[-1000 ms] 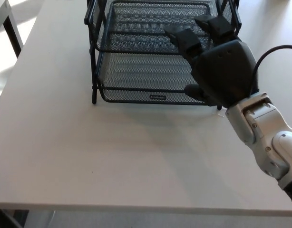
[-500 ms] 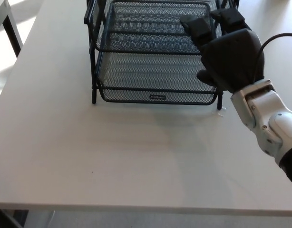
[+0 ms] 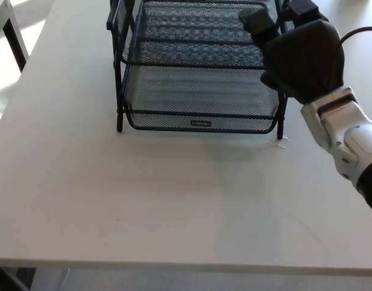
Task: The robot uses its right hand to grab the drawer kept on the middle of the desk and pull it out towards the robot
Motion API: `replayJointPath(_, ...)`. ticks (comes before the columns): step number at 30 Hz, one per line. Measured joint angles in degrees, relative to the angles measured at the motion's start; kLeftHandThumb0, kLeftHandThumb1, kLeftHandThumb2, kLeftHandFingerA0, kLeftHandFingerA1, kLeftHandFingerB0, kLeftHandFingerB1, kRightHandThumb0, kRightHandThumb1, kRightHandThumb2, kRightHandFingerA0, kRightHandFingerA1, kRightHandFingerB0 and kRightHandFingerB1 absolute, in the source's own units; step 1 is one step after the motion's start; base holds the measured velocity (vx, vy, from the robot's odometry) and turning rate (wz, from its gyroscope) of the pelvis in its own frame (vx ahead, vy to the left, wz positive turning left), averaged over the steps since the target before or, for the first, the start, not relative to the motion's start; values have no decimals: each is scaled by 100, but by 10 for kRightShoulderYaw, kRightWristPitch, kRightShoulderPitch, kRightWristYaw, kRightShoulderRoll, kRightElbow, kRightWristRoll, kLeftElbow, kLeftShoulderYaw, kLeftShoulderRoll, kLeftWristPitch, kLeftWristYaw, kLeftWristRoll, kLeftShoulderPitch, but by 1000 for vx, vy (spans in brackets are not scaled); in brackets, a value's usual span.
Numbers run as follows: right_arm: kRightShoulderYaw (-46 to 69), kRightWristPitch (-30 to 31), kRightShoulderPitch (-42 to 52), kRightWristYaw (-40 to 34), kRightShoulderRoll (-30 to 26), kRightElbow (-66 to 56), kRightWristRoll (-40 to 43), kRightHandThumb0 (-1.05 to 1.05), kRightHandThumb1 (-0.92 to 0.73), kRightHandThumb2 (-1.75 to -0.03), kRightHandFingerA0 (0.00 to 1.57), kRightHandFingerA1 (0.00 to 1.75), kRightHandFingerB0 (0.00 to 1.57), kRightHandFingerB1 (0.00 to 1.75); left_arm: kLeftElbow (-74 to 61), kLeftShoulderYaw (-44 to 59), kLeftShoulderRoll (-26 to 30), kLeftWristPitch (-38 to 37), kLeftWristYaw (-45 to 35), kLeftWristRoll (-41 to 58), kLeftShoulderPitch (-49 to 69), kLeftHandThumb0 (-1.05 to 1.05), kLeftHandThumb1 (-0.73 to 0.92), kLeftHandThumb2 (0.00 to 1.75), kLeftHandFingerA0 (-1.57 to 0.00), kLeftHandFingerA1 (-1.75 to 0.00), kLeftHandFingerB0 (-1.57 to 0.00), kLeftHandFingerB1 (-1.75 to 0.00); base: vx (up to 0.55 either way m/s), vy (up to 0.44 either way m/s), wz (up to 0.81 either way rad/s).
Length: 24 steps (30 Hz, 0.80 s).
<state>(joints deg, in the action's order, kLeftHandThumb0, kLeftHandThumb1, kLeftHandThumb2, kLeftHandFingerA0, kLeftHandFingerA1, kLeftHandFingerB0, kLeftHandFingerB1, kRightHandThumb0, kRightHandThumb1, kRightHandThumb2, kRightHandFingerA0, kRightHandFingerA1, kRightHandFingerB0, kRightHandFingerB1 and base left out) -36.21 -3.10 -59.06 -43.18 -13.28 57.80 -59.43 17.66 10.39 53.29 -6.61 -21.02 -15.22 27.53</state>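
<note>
Head view: black wire-mesh drawer (image 3: 201, 91) was seen at the white desk (image 3: 143, 200) centre, far side. Black right hand (image 3: 301, 57) was held above its right corner, fingers (image 3: 259, 21) apart, nothing gripped. Approach step judged; front rim must be grasped next.

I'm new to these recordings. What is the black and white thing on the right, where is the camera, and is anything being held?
The camera sits on a humanoid robot's head and looks down at a pale desk. The black shape with a white forearm is the robot's right hand, a thumb and two thick fingers. It is at the right corner of a black wire-mesh drawer rack at the far side of the desk, over its upper tray. Its fingers look spread and it seems to hold nothing yet. The left hand does not show.
</note>
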Motion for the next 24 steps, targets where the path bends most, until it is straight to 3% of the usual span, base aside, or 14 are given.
replayJointPath(2, -8, -6, -5, -15, 0, 13, -2, -52, -47, -55, 83, 100, 57, 51, 11, 0, 0, -1, 0, 0, -8, -39, 81, 64, -59, -90, -56, -56, 0, 0, 0)
replayJointPath(4, -16, -12, -9, -30, 0, 25, -4, -50, -46, -55, 91, 99, 59, 56, 14, 1, 0, 0, 0, 1, -14, -34, 74, 63, -57, -93, -52, -57, 0, 0, 0)
replayJointPath(6, -23, -19, -12, -42, 0, 31, -6, -49, -48, -55, 97, 106, 74, 58, 16, 2, 0, -1, 0, 1, -17, -39, 85, 65, -54, -91, -53, -62, 0, 0, 0)
replayJointPath(8, -31, -30, -16, -57, -1, 39, -9, -50, -50, -55, 95, 109, 81, 61, 12, 7, -2, 3, -2, 5, -20, -37, 81, 64, -55, -89, -54, -58, 0, 0, 0)
replayJointPath(11, -42, -45, -22, -80, -1, 49, -11, -52, -54, -57, 87, 115, 90, 62, 7, 15, -3, 5, -3, 7, -19, -42, 92, 69, -53, -88, -53, -61, 0, 0, 0)
replayJointPath(13, -48, -54, -26, -92, -3, 53, -12, -54, -55, -57, 86, 113, 90, 63, -8, 28, -5, 14, -7, 12, -15, -44, 92, 74, -49, -85, -56, -70, 0, 0, 0)
replayJointPath(14, -51, -57, -28, -97, -3, 53, -12, -54, -55, -57, 86, 114, 90, 62, -14, 34, -9, 20, -9, 16, -16, -38, 82, 64, -48, -83, -50, -63, 0, 0, 0)
replayJointPath(15, -54, -59, -29, -102, -4, 53, -13, -54, -55, -57, 86, 113, 89, 61, -12, 29, -7, 20, -9, 12, -17, -38, 84, 65, -50, -86, -50, -56, 0, 0, 0)
replayJointPath(18, -60, -63, -30, -111, -6, 53, -13, -54, -55, -57, 83, 115, 90, 62, -4, 24, -5, 20, -9, 8, -21, -41, 85, 65, -53, -94, -53, -56, 0, 0, 0)
replayJointPath(20, -63, -65, -30, -116, -6, 53, -14, -54, -54, -57, 85, 120, 93, 61, -1, 24, -5, 20, -10, 9, -22, -41, 90, 66, -51, -91, -52, -62, 0, 0, 0)
replayJointPath(24, -69, -68, -30, -136, -6, 57, -15, -53, -53, -56, 86, 115, 91, 62, -3, 27, -6, 20, -12, 9, -20, -35, 77, 63, -54, -91, -54, -56, 0, 0, 0)
